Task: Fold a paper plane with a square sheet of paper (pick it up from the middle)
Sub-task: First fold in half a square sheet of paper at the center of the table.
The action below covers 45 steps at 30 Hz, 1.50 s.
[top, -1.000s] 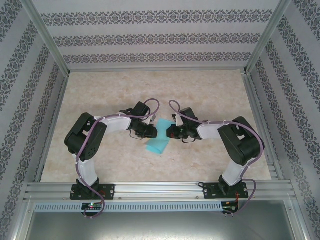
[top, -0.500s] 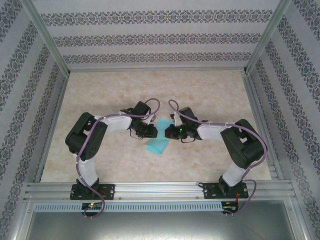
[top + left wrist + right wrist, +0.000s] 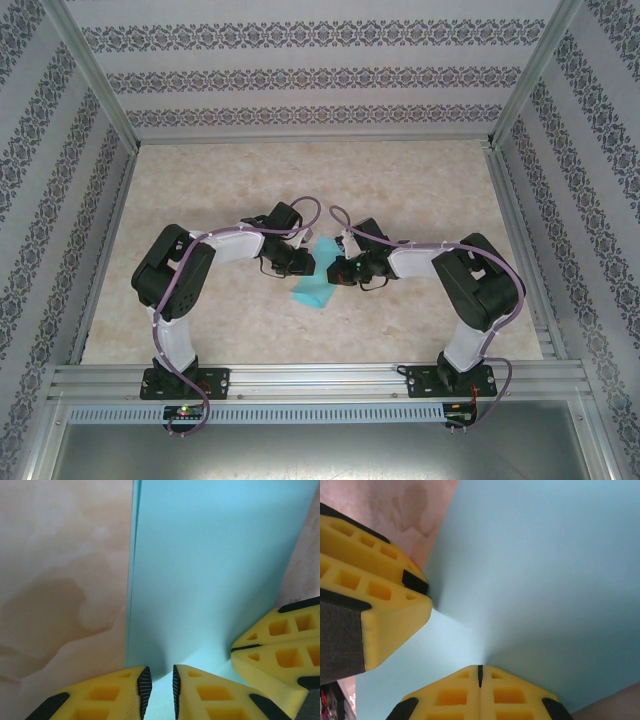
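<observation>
The square sheet of paper [image 3: 314, 291] lies turquoise side up between both grippers, and it looks folded over, with a layered left edge in the left wrist view. My left gripper [image 3: 306, 266] [image 3: 159, 681] sits low over the paper [image 3: 210, 570], jaws a narrow gap apart with paper showing between the pads. My right gripper [image 3: 337, 270] [image 3: 480, 669] is shut, its tips sliding over the paper [image 3: 545, 565]. The right fingers [image 3: 280, 647] show close beside the left ones, and the left fingers [image 3: 380, 592] appear in the right wrist view.
The marbled beige tabletop [image 3: 220, 190] stretches round the paper. Aluminium frame rails [image 3: 320, 378] run along the near edge and up the sides, with patterned walls [image 3: 320, 70] behind them.
The right gripper has slid left and slightly nearer, closing in on the paper and the left gripper. The left arm and the paper have barely moved.
</observation>
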{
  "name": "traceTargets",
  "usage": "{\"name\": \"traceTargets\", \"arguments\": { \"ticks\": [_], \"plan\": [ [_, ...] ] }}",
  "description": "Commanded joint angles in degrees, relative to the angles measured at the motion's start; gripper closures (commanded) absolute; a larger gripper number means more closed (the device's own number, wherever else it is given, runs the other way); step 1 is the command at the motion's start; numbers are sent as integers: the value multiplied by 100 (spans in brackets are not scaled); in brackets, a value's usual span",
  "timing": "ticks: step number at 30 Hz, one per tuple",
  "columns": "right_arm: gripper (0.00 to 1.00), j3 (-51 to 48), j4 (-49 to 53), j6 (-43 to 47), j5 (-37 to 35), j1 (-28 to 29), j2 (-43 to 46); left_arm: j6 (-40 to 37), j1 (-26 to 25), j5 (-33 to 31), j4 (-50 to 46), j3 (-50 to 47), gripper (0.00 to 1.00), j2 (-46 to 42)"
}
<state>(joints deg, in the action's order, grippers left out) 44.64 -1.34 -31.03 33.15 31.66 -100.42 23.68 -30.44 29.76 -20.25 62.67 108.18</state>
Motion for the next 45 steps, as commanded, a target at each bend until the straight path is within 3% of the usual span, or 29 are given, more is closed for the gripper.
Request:
{"name": "traceTargets", "arguments": {
  "ticks": [1,13,22,33,45],
  "plan": [
    [96,-155,502,329,174,22,123,-206,-41,-813,-845,-255,73,519],
    [96,-628,923,545,101,-116,493,-254,-42,-814,-929,-195,73,585],
    [96,-446,419,-120,122,-82,1156,-282,-41,-785,-950,-168,73,581],
    [96,128,-256,-458,294,296,210,-296,-44,-772,-962,-182,73,549],
    [96,2,280,32,452,401,-83,-297,-43,-809,-1001,-177,73,511]
  ]
}}
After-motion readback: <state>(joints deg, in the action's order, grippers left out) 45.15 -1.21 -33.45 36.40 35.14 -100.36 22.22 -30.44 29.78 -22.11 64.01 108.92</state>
